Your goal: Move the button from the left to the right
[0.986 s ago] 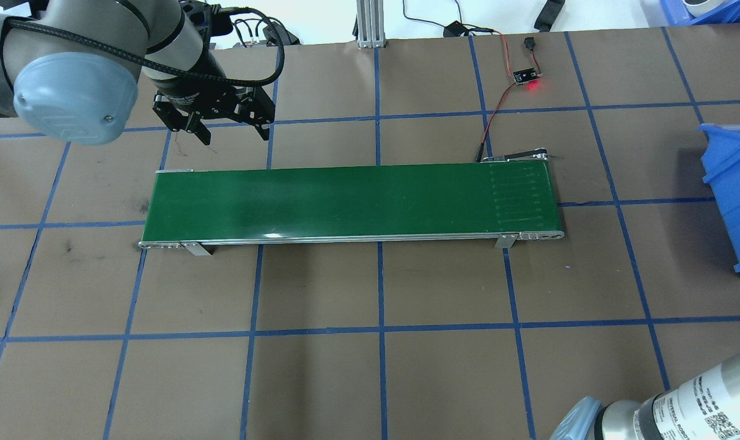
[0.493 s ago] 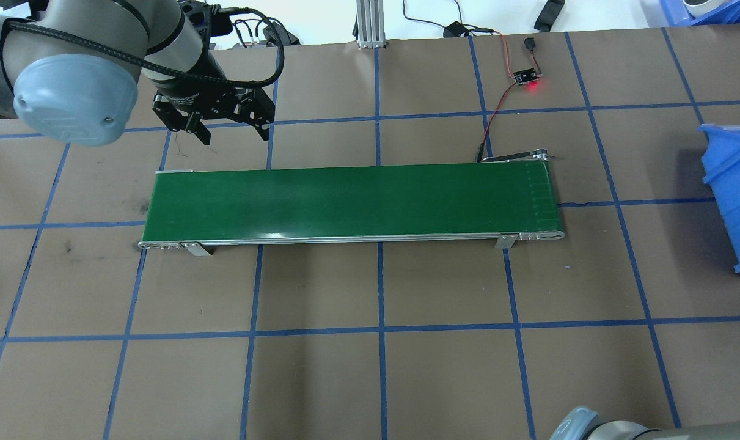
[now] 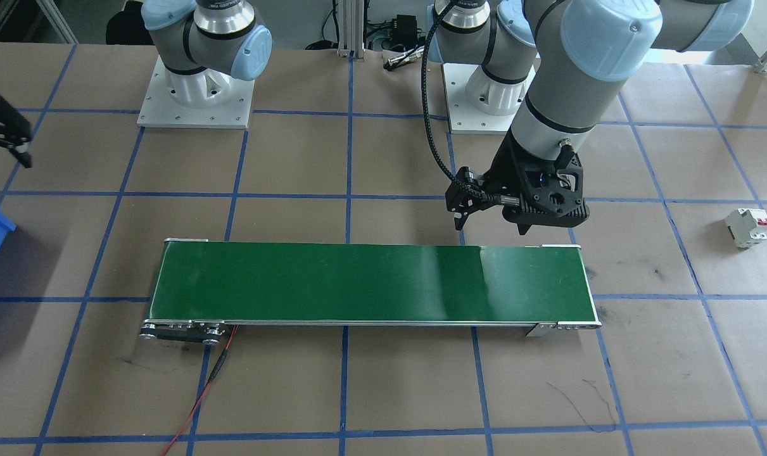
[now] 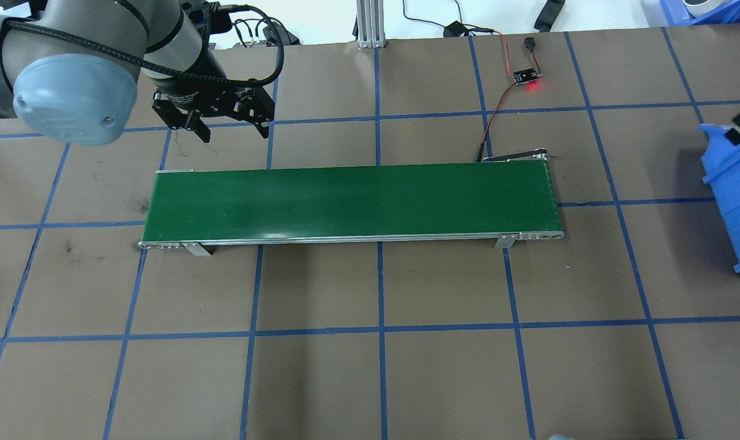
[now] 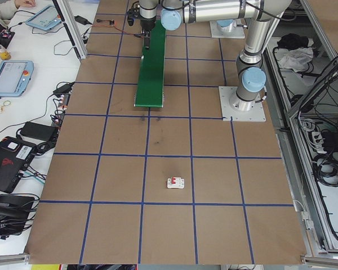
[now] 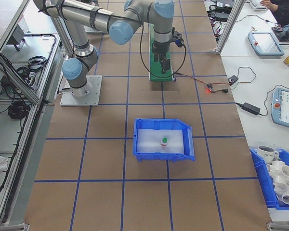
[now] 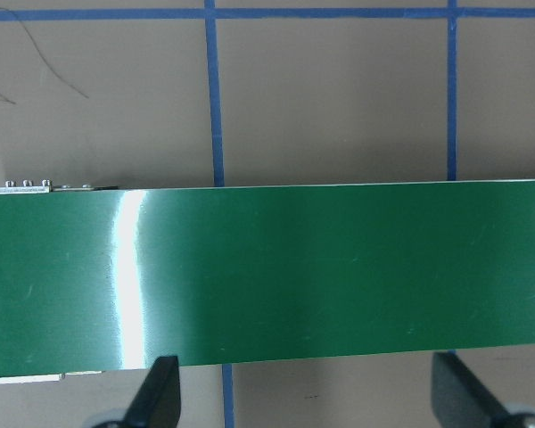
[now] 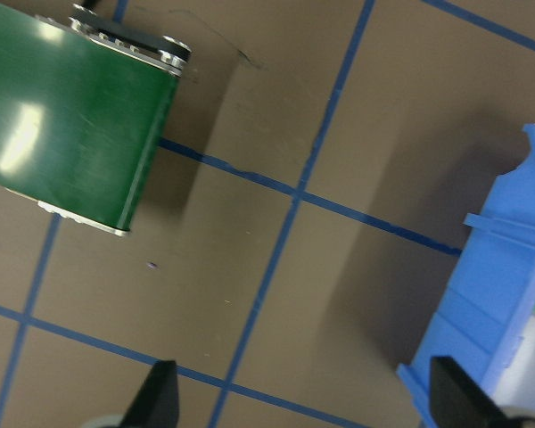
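Front-facing view: the left gripper (image 3: 489, 227) hung just off the far edge of the green conveyor belt (image 3: 370, 282), at the belt's right end in this view. Its jaws were spread with nothing between them. The belt carried nothing, and a white circuit breaker (image 3: 747, 228) sat well apart on the counter (image 3: 358, 392).

Overhead: same story, with the belt bare from end to end.

Right-side view: there it was. The button (image 6: 164, 141), green cap showing, lay inside the blue bin (image 6: 161, 155), well clear of the belt. It was small here, so whether it stood upright or lay tipped I could not tell.

Left wrist view: both fingers (image 7: 156, 392) were wide apart, with only belt and brown paper beneath.

Right wrist view: the right gripper (image 8: 303, 397) had its jaws spread too and was empty. It looked down on the gap between the belt's end and the bin's corner at the right edge.

By my reading the transfer looked as good as done, leaving only the clearing away. To do that well, the right arm should rise straight before swinging, so its fingers stay clear of the bin wall. Both pairs of jaws should stay wide, and the left arm should keep off the belt edge.
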Available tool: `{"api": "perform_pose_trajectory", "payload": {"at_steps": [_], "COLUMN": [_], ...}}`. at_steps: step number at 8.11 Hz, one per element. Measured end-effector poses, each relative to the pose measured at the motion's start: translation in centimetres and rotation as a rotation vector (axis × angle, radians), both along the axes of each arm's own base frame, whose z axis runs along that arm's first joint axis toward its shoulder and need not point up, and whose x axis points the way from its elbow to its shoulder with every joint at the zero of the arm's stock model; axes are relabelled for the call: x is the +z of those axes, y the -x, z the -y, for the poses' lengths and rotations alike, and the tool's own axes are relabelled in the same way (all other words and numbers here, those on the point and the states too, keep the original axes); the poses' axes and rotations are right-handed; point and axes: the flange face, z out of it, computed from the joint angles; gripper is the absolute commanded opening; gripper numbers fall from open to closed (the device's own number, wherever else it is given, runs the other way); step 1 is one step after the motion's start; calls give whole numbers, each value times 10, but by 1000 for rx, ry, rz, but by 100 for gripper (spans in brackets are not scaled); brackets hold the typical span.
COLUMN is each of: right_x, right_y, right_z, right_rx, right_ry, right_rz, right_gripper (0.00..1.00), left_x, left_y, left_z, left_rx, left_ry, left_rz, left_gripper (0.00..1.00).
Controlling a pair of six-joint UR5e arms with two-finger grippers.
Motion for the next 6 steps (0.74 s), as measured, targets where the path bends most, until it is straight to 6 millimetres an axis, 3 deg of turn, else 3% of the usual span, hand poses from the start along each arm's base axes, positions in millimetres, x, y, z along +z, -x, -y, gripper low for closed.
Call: {"api": "perform_pose_trajectory", "payload": {"at_steps": [3,4,5,6], "right_x": [5,3,1,-1], "right_y": [-174,-213,-236,-245], "right_z": [-15,-25,-31,-34], "right_rx": [-218,-261,-283,-293], "right_ry": [-8,-8,-10,-12], "right_rz": [-4,-17,-21,-22], "right_gripper": [100,100,100,100], "left_x": [2,3,3,5], "left_y": [0,0,0,0], "left_z": [-1,-1,-1,-1], "left_rx": [-2,-2,-2,-2], "left_ry": [6,6,7,10], "left_rz": [1,1,0,1], "left_gripper": [100,100,100,100]}}
